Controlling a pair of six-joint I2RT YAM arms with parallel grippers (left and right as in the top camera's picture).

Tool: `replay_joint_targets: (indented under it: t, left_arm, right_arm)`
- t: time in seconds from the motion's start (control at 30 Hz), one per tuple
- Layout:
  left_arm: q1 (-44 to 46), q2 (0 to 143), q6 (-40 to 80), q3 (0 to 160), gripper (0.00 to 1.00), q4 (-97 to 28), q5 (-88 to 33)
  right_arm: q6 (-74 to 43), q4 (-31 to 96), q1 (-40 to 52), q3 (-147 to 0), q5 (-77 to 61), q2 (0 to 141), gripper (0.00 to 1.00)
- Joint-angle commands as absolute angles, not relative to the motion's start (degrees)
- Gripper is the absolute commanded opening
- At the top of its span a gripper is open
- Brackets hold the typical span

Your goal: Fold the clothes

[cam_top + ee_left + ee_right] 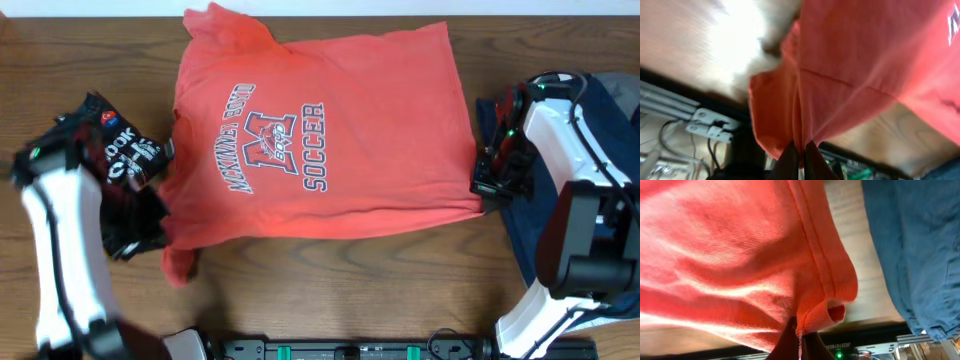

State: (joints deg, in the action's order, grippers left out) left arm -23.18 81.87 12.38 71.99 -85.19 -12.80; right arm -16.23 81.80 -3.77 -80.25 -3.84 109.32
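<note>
T-shirt (pixel 330 150) edges pinched in left claw (pixel 801 149), right claw (pixel 800 334).

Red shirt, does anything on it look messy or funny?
A little. The red shirt lies mostly flat, but its sleeve is bunched up where the left hand pinches the cloth. The right hand pinches the hem corner, which curls over. The black tee sits crumpled beside the shirt.

The blurred left arm (pixel 60 240) hides part of the black printed tee (pixel 130 155); the right arm (pixel 575 150) overlaps the navy garment (pixel 518 235).
</note>
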Motion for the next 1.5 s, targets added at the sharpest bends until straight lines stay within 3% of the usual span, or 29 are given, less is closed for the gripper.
replay_joint_targets:
  t: [0.0, 0.47, 0.77, 1.47]
  left_arm:
    - [-25.89, 75.18, 15.18, 70.28, 0.06, -84.84, -9.58]
    - [-26.61, 69.78, 16.75, 68.62, 0.06, -83.72, -9.63]
    - [-26.61, 75.29, 20.95, 68.62, 0.06, -71.96, -13.21]
    - [-22.02, 94.7, 21.12, 68.62, 0.06, -43.97, -18.87]
  right_arm:
    - [-15.64, 81.14, -4.95, -78.22, -2.98, 103.22, 0.01]
    - [-13.58, 78.76, -8.93, -71.68, -3.11, 88.12, 0.01]
    - [-9.74, 60.84, -7.4, -70.26, -9.37, 88.33, 0.01]
    - [-9.32, 32.67, -0.97, -70.26, -11.0, 105.36, 0.02]
